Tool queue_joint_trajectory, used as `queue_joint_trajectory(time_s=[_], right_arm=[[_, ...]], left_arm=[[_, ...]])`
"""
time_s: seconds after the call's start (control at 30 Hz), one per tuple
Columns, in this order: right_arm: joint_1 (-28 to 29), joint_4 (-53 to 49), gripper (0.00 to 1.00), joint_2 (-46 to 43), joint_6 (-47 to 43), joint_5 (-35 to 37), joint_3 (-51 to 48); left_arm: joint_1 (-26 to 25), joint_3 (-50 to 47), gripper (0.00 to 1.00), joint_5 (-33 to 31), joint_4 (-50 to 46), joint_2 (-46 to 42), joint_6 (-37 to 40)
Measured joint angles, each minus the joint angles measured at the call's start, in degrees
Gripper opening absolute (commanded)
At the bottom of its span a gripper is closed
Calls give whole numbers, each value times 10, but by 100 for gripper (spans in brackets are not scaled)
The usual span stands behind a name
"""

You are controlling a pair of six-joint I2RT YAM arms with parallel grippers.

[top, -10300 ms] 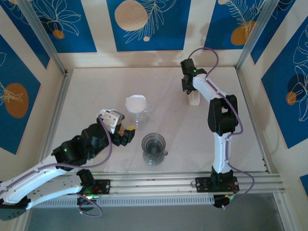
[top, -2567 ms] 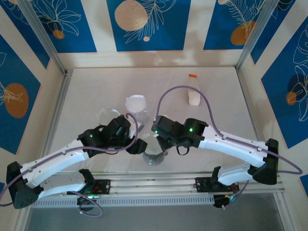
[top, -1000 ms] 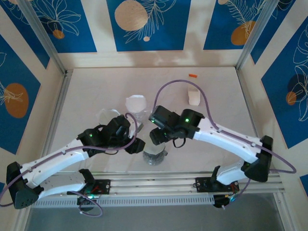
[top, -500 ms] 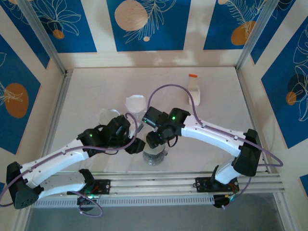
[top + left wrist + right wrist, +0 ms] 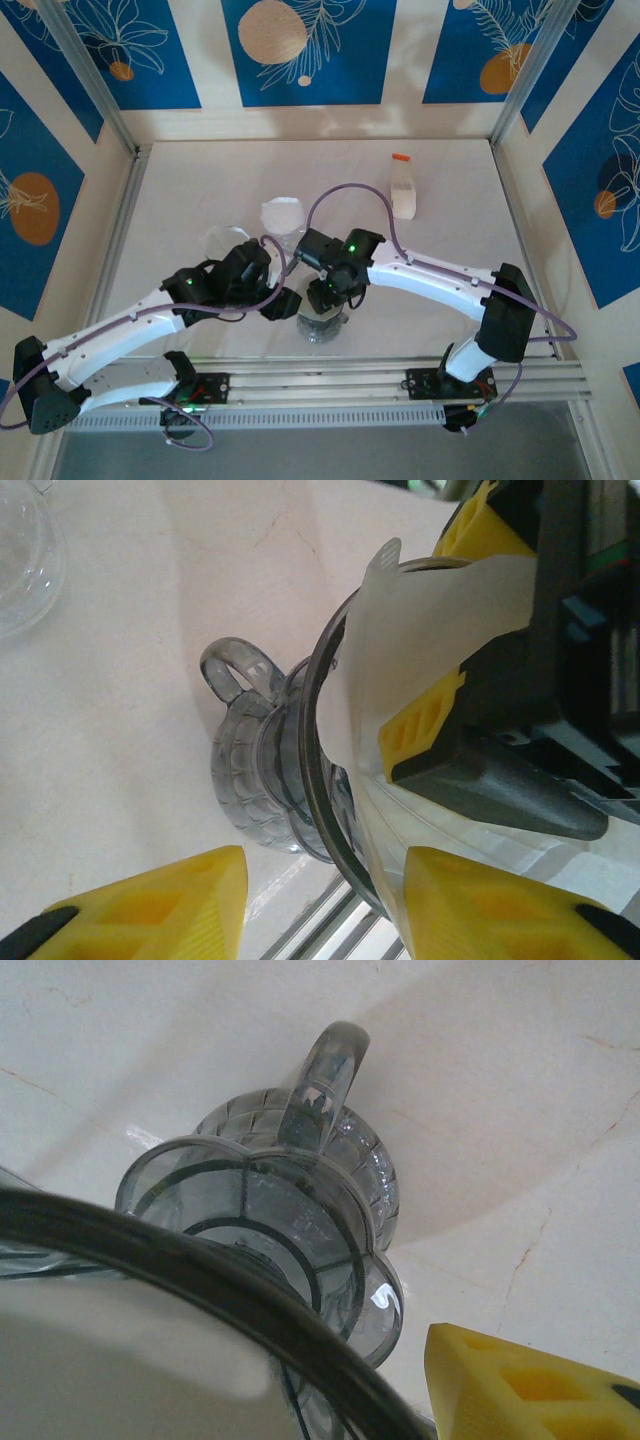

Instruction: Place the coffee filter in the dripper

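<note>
The clear grey dripper (image 5: 322, 328) stands near the table's front edge, its handle (image 5: 235, 670) pointing away from my left arm. The white coffee filter (image 5: 430, 630) sits partly inside its dark rim, one edge sticking out above. My right gripper (image 5: 325, 297) hangs over the dripper, and one of its yellow pads (image 5: 425, 730) is at the filter. In the right wrist view the dripper (image 5: 290, 1210) lies below, the filter (image 5: 120, 1360) is a white blur, and one finger (image 5: 530, 1390) shows outside the rim. My left gripper (image 5: 320, 910) is open, its fingers on either side of the rim's near part, at the dripper's left (image 5: 285, 303).
A stack of white filters (image 5: 283, 215) rests on a clear holder behind the dripper. A clear glass vessel (image 5: 225, 240) stands to its left. A small bottle with an orange cap (image 5: 403, 195) is at the back right. Metal rails (image 5: 320, 385) run along the near edge.
My right gripper has moved left and nearer, settling over the dripper with the filter. The left arm has moved lower and to the right, and its gripper has narrowed.
</note>
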Motion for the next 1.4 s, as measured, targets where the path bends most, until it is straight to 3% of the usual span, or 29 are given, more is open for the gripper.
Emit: queue_joint_trajectory(time_s=[0.37, 1.0, 1.4], right_arm=[[1, 14, 56, 14, 0, 0, -10], [4, 19, 56, 19, 0, 9, -13], [8, 18, 56, 26, 0, 18, -16]], left_arm=[[3, -3, 48, 0, 0, 0, -2], [4, -10, 71, 0, 1, -33, -14], [4, -16, 76, -1, 31, -48, -16]])
